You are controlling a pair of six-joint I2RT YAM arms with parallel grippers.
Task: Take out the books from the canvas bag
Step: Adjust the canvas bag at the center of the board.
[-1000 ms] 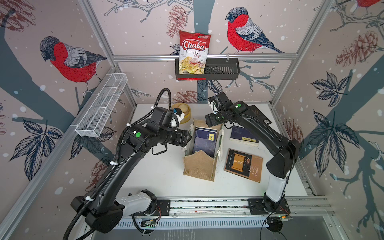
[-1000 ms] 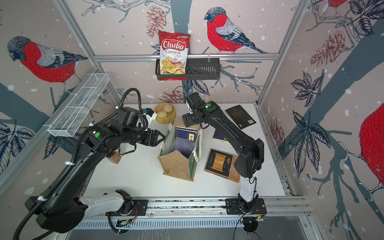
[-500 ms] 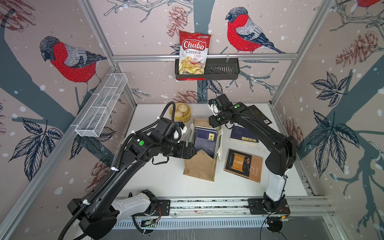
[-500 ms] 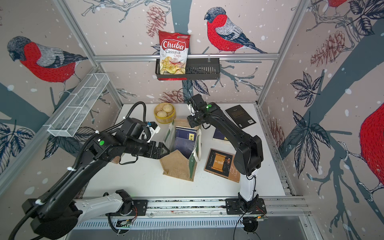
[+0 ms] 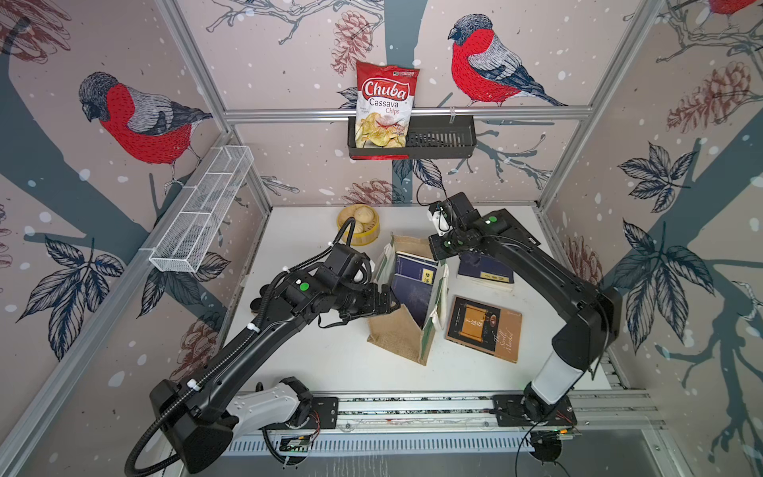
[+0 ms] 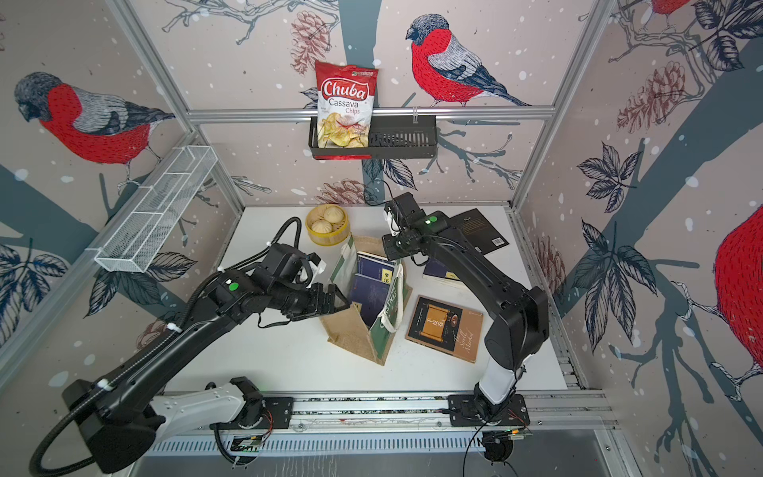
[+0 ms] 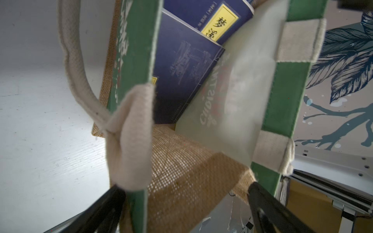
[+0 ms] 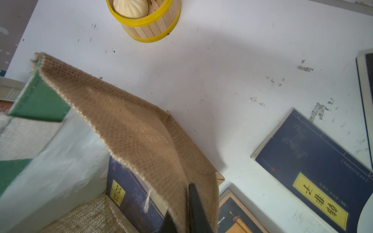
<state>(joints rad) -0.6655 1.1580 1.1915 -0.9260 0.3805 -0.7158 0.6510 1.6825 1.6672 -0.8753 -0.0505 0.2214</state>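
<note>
Right gripper (image 8: 182, 216): pinching burlap end wall of bag (image 5: 396, 334), likely steadying it | left gripper (image 7: 185, 205): hovering spread at mouth, probably aiming for books (image 5: 415, 285)

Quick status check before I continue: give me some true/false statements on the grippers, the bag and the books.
The right gripper is shut on the canvas bag's jute end wall. True.
The left gripper grips a navy book. False: it is open, astride the bag's rim.
The bag is empty. False: navy books stand inside.
The scroll-cover book lies on the table outside the bag. True.
The chips bag lies on the table. False: it stands in the black wall basket.
</note>
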